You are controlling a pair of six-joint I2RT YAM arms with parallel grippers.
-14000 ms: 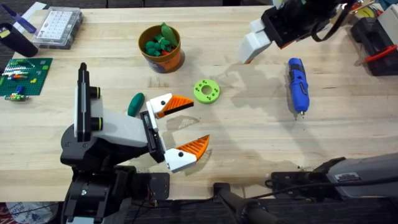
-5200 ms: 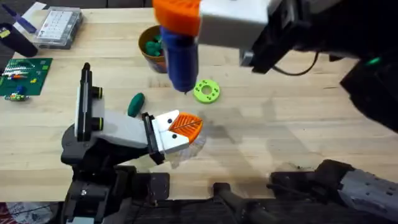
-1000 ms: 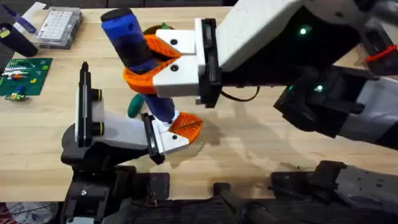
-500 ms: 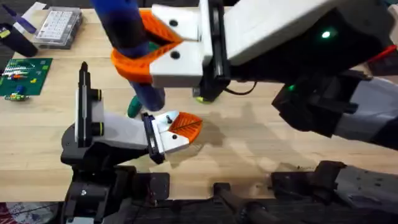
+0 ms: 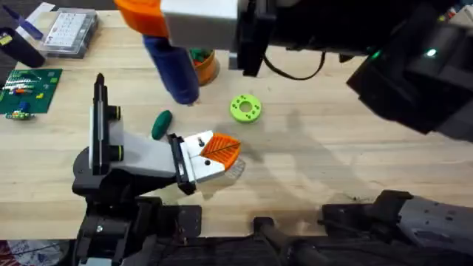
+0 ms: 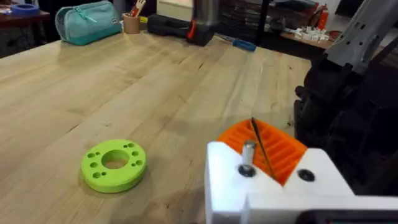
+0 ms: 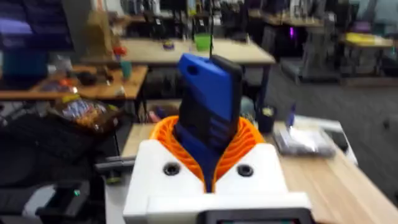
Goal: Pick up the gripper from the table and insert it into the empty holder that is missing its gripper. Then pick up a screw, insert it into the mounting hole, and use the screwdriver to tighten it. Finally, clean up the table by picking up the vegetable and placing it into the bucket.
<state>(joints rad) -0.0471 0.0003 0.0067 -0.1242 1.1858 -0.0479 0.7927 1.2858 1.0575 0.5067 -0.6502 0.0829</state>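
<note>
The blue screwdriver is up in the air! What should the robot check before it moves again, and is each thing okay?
1. Right gripper shut on the screwdriver: ok.
2. Screwdriver bit clear of the table: ok, it hangs above the wood.
3. Left gripper shut: ok, its orange pads meet.
4. Screw tightened: cannot tell.
5. Vegetable in the bucket: not ok, it lies on the table beside the left arm.
6. Green ring out of the way: ok, it lies apart.
</note>
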